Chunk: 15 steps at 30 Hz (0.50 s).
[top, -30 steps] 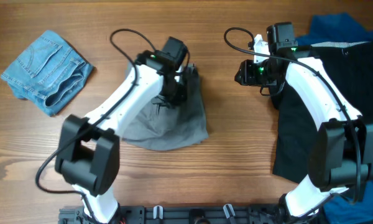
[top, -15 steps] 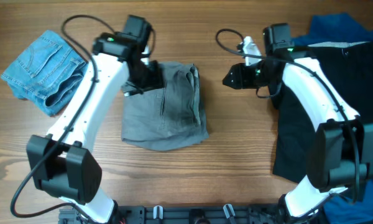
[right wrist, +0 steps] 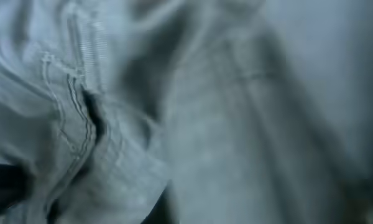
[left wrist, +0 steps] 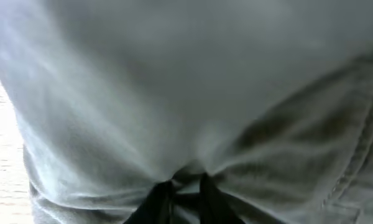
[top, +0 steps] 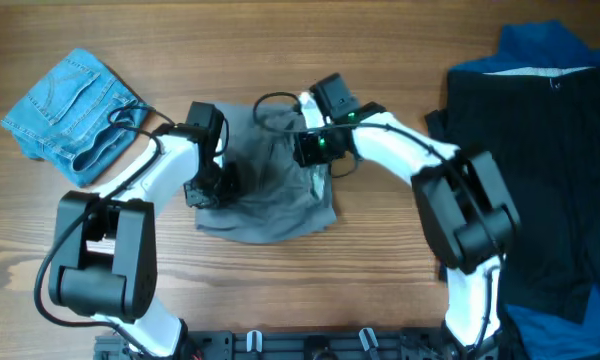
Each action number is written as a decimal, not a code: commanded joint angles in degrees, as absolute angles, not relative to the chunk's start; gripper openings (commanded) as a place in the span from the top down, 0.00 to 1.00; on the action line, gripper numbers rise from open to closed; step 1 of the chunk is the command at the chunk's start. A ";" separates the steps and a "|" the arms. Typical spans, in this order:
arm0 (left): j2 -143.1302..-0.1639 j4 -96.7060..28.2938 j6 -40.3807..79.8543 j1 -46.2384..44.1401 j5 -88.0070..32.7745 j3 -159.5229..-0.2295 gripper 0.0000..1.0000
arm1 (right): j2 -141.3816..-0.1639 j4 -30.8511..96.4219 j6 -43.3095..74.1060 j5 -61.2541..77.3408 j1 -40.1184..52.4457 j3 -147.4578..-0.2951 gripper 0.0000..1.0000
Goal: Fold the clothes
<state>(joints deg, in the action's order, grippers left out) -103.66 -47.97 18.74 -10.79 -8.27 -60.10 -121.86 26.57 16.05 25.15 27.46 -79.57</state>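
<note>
**Left gripper** [left wrist: 184, 186]: clenched on a pucker of the grey shorts [top: 270, 205] at their left edge, probably to pin or draw that side for a fold.
**Right gripper** [top: 313, 150]: pressed onto the shorts' right edge, near its middle. Cloth fills its blurred view, so I cannot tell whether it is grasping or released.
**Grey shorts**: rumpled, roughly halved, mid-surface [top: 380, 290], slightly toward the far edge.
**Denim shorts** [top: 75, 115]: bundled at the far left corner, set apart.
**Black garment** [top: 520, 170]: spread along the right edge.
</note>
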 commanded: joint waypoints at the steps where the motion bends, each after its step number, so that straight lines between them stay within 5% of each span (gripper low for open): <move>1: -104.14 -49.01 15.51 -10.68 -7.42 -58.08 0.78 | -126.93 30.55 20.91 21.32 22.06 -79.15 0.96; 8: -103.77 -56.23 15.18 -9.82 -8.05 -66.85 0.64 | -123.04 41.32 22.57 15.75 17.30 -79.18 0.96; 10: -103.37 -61.63 15.18 -9.82 -12.64 -71.53 0.47 | -120.40 45.43 28.03 11.44 15.90 -79.18 0.96; 12: -103.28 -63.55 15.22 -9.91 -17.56 -72.42 0.44 | -118.28 47.72 32.27 10.55 14.31 -79.18 0.96; 15: -103.37 -62.15 15.44 -11.25 -24.12 -70.28 0.67 | -113.60 48.29 30.68 13.69 12.38 -79.18 0.95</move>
